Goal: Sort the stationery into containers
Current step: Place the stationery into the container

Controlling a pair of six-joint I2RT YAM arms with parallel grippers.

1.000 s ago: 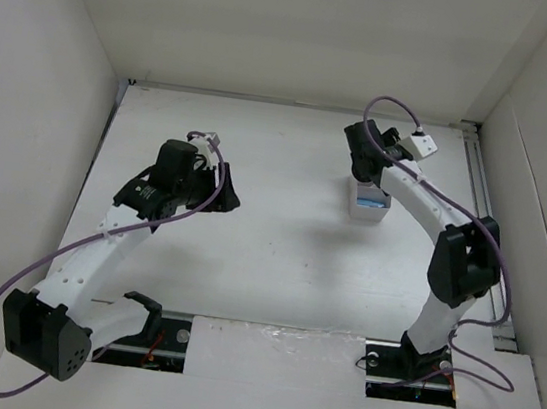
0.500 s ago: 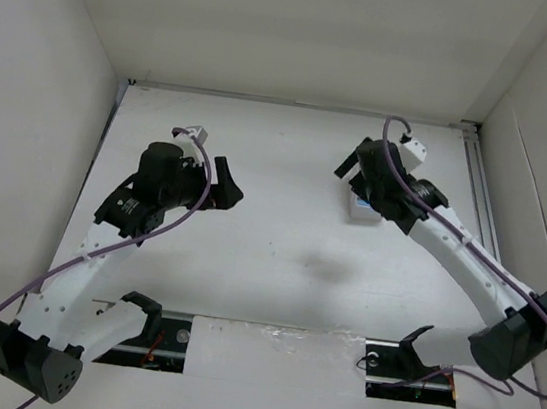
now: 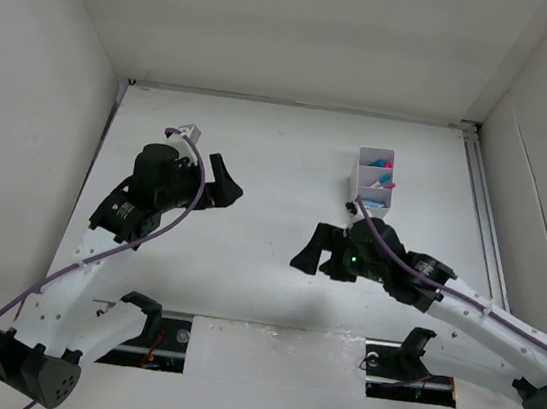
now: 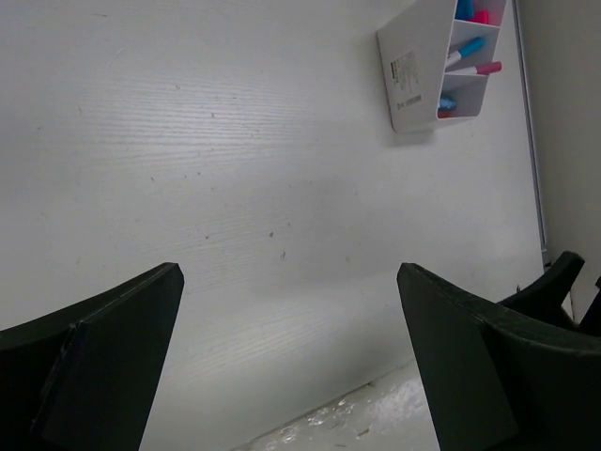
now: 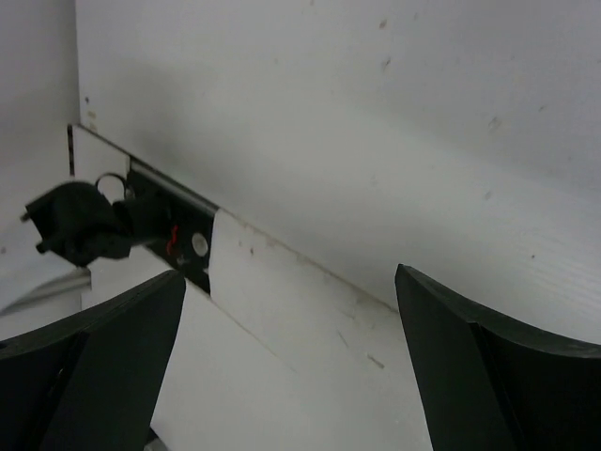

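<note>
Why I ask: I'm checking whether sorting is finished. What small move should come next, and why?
Probably draw both arms back to rest: the left gripper and right gripper hang open and empty, markers lie in the box, and no loose stationery shows on the table.

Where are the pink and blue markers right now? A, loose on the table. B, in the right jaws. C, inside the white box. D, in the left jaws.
C: the markers lie in the box's compartments, as the top and left wrist views show.
</note>
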